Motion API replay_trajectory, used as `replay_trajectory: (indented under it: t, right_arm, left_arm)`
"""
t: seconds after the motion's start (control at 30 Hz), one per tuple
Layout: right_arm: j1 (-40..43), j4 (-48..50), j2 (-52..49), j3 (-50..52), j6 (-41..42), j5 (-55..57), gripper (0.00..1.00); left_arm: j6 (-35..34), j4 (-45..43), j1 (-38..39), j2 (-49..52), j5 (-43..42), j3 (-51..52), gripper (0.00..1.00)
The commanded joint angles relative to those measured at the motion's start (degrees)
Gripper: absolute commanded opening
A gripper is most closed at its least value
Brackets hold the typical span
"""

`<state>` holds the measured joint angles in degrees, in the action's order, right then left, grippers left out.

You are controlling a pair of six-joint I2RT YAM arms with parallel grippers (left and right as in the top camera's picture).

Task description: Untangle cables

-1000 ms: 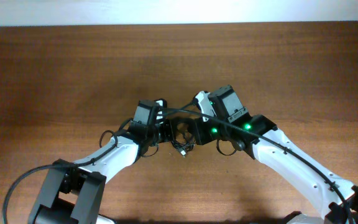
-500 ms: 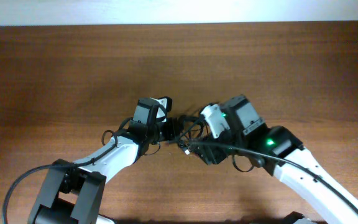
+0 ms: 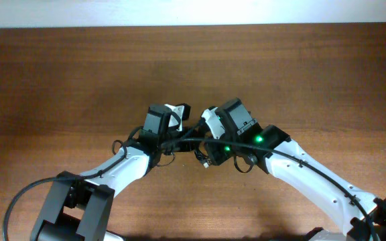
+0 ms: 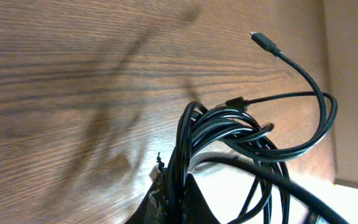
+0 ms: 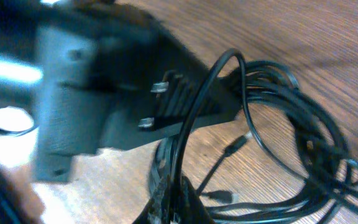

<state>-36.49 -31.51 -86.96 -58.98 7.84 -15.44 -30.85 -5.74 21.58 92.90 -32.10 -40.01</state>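
The cables (image 3: 197,143) are a small bunch of thin black cords held between the two grippers at the table's middle. In the left wrist view the cables (image 4: 241,134) form several loops, with a plug end (image 4: 263,42) sticking up free. My left gripper (image 4: 179,202) is shut on a bundle of the strands. In the right wrist view the cables (image 5: 291,143) loop over the wood and my right gripper (image 5: 179,202) is shut on a single strand. The left gripper (image 3: 179,137) and right gripper (image 3: 206,144) are very close together in the overhead view.
The brown wooden table (image 3: 79,73) stretches all round the arms. A pale wall strip (image 3: 193,12) runs along the far edge. The left arm's body (image 5: 86,106) fills the upper left of the right wrist view, close to the right gripper.
The right arm swung out to the right and lower, then came back left toward the left gripper. The left arm stayed almost still. The cable bunch stays held between them.
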Motion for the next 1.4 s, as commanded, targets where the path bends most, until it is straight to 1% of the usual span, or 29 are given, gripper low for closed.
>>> replay_trajectory:
  t: [0.0, 0.07, 0.13, 0.2, 0.27, 0.3, 0.33, 0.4, 0.47, 0.6, 0.7, 0.73, 0.77, 0.8, 0.83, 0.87, 0.9, 0.93, 0.97, 1.0, 1.03, 1.07, 1.13, 1.17, 1.2, 1.23, 1.3, 1.33, 1.37]
  right_arm:
    - [-0.09, -0.61, -0.31, -0.46, 2.34, 3.72, 0.04]
    - [1.07, -2.69, -0.31, -0.46, 6.32, 4.59, 0.04]
    - [3.65, -4.76, -0.31, -0.46, 7.91, 4.13, 0.04]
    - [4.22, -4.76, -0.31, -0.46, 7.89, 0.63, 0.04]
    - [4.22, -4.83, -0.31, -0.46, 7.91, 0.66, 0.04]
    - [4.22, -4.20, -0.31, -0.46, 7.89, -0.33, 0.04]
    - [4.22, -2.69, -0.31, -0.46, 7.87, -3.41, 0.04]
    - [4.22, -0.87, -0.31, -0.46, 7.89, -7.02, 0.04]
    - [4.22, -0.76, -0.09, -0.92, 7.87, -9.44, 0.04]
    - [4.33, -0.79, 1.38, -2.82, 7.89, -10.91, 0.05]
    - [4.44, -2.19, 1.46, -2.84, 7.91, -2.93, 0.05]
    - [4.44, -3.06, 1.46, -2.84, 7.89, -1.66, 0.11]
    - [4.44, -4.22, 1.62, -2.89, 7.89, -1.88, 0.42]
    - [4.44, -4.52, 2.03, -3.37, 7.89, -1.88, 0.49]
    - [4.44, -6.34, 3.30, -6.21, 7.87, -1.88, 0.69]
    - [4.44, -9.70, 4.52, -10.71, 7.87, -1.86, 0.75]
    - [4.44, -15.28, 6.10, -17.22, 7.87, -1.81, 0.87]
    - [4.61, -19.26, 7.13, -21.20, 7.89, -1.68, 0.99]
    - [5.29, -22.86, 8.33, -24.48, 8.24, -1.22, 0.99]
    - [7.13, -27.02, 10.14, -26.53, 12.52, 0.81, 0.99]
    - [10.73, -31.54, 12.15, -26.58, 19.37, 1.84, 0.99]
    - [13.46, -34.88, 12.63, -26.53, 22.56, 1.81, 0.99]
    - [16.90, -38.91, 12.55, -25.59, 23.28, 1.77, 0.99]
    - [17.09, -39.39, 12.52, -24.15, 23.30, 1.79, 0.99]
    - [17.00, -38.69, 12.44, -21.22, 23.34, 1.77, 0.99]
    - [17.00, -38.10, 12.28, -19.17, 24.15, 1.79, 0.99]
    - [17.03, -36.61, 12.22, -15.76, 25.66, 1.79, 0.98]
    - [17.03, -36.50, 12.22, -15.41, 25.64, 1.81, 0.99]
    - [17.03, -36.37, 12.24, -15.43, 25.62, 1.92, 0.99]
  left_arm:
    - [0.11, -0.46, 0.00, -1.99, -5.70, -0.44, 0.00]
    - [0.09, -0.17, -1.11, -4.09, -5.68, -0.44, 0.00]
    - [0.07, 1.84, -4.74, -6.69, -5.73, -0.44, 0.00]
    - [-3.41, 1.88, -7.04, -8.17, -6.12, -0.44, 0.00]
    - [-7.61, 1.03, -7.76, -9.18, -6.58, -0.44, 0.00]
    - [-9.33, -0.04, -7.74, -9.31, -8.61, -0.44, 0.00]
    - [-10.78, -2.49, -7.72, -9.31, -12.39, -0.44, 0.00]
    - [-13.29, -4.20, -7.58, -9.31, -13.14, -0.44, 0.00]
    - [-13.05, -4.04, -7.48, -9.29, -12.94, -0.44, 0.00]
    - [-8.11, -3.80, -3.39, -9.29, -10.73, -0.44, 0.00]
    - [-8.11, -3.89, -2.47, -9.31, -14.10, -0.44, 0.00]
    - [-8.11, -3.89, -2.51, -9.31, -14.23, -0.44, 0.00]
    - [-8.11, -3.91, -2.75, -9.31, -13.25, -0.44, 0.00]
    - [-8.11, -3.87, -2.89, -9.31, -12.66, -0.44, 0.00]
    - [-8.13, -3.76, -2.86, -9.31, -11.54, -0.44, 0.00]
    - [-8.17, -3.65, -2.89, -9.31, -11.39, -0.44, 0.00]
    - [-10.23, -3.65, -2.89, -9.31, -10.82, -0.44, 0.00]
    - [-15.04, -3.65, -2.99, -9.31, -8.61, -0.44, 0.00]
    - [-21.57, -3.67, -3.41, -9.31, -7.41, -0.44, 0.00]
    - [-28.52, -3.63, -4.44, -9.31, -7.30, -0.44, 0.00]
    - [-40.72, -3.23, -6.64, -9.31, -7.30, -0.44, 0.00]
    - [-49.66, -2.97, -8.13, -9.31, -7.30, -0.44, 0.00]
    - [-66.29, -0.48, -10.08, -9.31, -7.54, -0.44, 0.00]
    - [-75.63, 0.74, -10.93, -9.31, -7.52, -0.44, 0.00]
    - [-81.22, 0.63, -10.99, -9.31, -7.69, -0.44, 0.00]
    - [-82.71, 0.68, -10.99, -9.31, -8.09, -0.44, 0.00]
    - [-82.03, 0.85, -10.99, -9.31, -11.04, -0.44, 0.00]
    - [-75.25, 2.25, -11.06, -9.31, -11.78, -0.44, 0.00]
    - [-58.77, 2.05, -11.72, -9.31, -11.37, -0.44, 0.00]
